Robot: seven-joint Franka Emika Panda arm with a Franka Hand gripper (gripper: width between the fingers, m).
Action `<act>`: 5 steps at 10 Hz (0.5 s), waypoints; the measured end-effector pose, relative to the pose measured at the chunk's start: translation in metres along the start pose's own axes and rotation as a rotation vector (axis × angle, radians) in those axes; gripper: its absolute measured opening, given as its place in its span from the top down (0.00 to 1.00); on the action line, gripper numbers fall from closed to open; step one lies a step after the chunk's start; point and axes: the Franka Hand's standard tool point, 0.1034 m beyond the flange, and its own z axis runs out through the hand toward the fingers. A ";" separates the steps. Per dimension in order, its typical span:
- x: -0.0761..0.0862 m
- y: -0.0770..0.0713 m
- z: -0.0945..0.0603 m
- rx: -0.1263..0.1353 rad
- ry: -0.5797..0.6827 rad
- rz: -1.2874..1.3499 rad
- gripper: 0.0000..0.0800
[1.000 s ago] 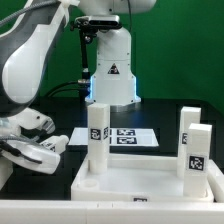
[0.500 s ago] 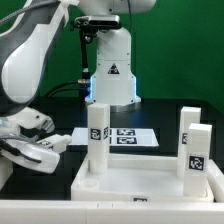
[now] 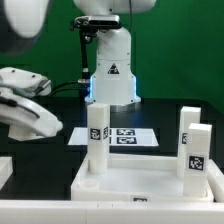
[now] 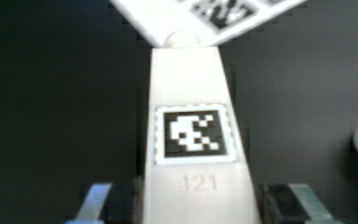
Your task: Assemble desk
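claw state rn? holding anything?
Claw: closed on a desk leg, one finger on each side of it.

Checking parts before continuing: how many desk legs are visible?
4. On the tabletop: one leg at the exterior view's left, a rear leg and front leg at its right. A fourth leg sits in the gripper.

One tabletop (image 3: 140,182). Three legs upright on it: one at exterior view's left (image 3: 97,140), two at right (image 3: 195,153) (image 3: 188,121). Fourth leg (image 4: 192,120) in wrist view. One marker board (image 3: 128,137).
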 end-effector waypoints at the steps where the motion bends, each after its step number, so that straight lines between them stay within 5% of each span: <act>1: 0.002 -0.004 0.005 0.011 0.075 -0.002 0.64; 3: 0.003 -0.015 -0.007 0.023 0.230 -0.015 0.64; 5: -0.027 -0.052 -0.066 0.040 0.376 -0.103 0.64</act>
